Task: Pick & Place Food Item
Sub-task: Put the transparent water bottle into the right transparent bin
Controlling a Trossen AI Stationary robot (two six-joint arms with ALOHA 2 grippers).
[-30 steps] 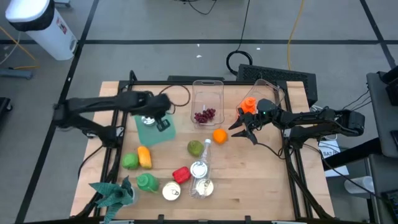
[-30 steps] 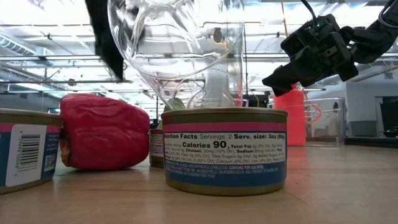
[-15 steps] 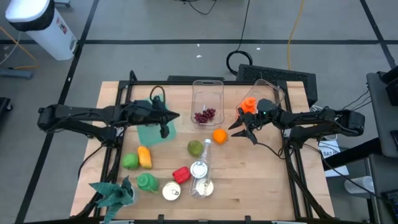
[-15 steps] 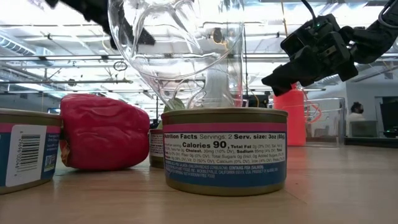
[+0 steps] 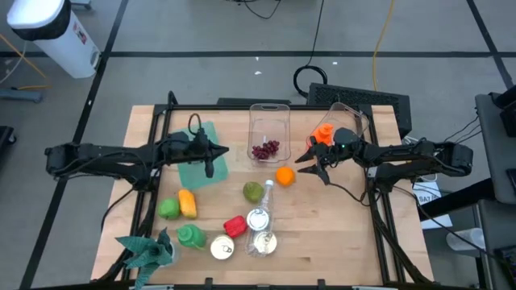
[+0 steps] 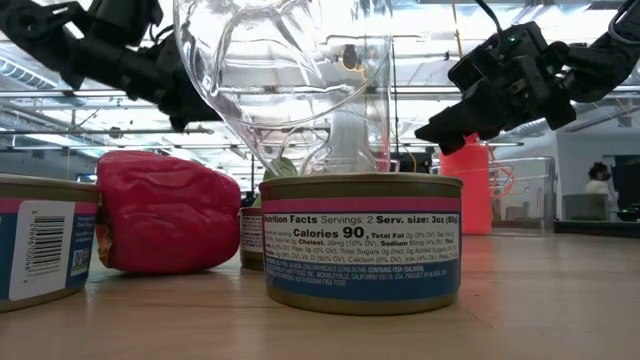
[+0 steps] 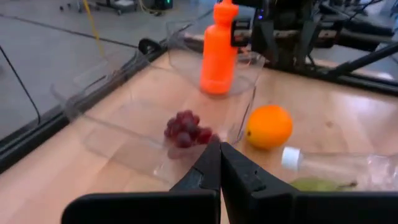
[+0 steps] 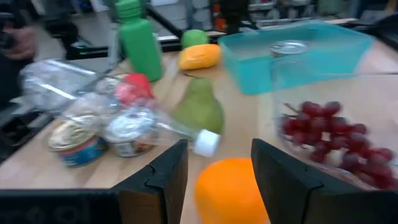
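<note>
The step in hand looks like the approach for a pick: the right pincer (image 5: 307, 167) hangs just at 2 o'clock of the round orange fruit (image 5: 284, 176), its fingers spread apart with nothing between them, and in the right wrist view the orange sits squarely in the gap ahead of them. The orange lies on the pale wooden counter (image 5: 339, 234), near the middle, just at 5 o'clock of the clear plastic tub (image 5: 268, 129) that holds a dark red bunch of grapes (image 5: 265, 149). By my reading nothing has been lifted yet. The next move calls for the pincer to drop around the orange and press in evenly, since a round fruit may roll out sideways; the tub wall stands close by.

The left pincer (image 5: 209, 166) moves pressed together and empty over the teal plastic tray (image 5: 193, 171) at 9 o'clock of the tub.

The counter is crowded: a green pear (image 5: 254, 191) and a clear plastic bottle (image 5: 262, 229) lie near the orange, with tins, a red pepper and green pieces toward 7 o'clock. Beyond is a grey floor with dark tape lines and cables.
</note>
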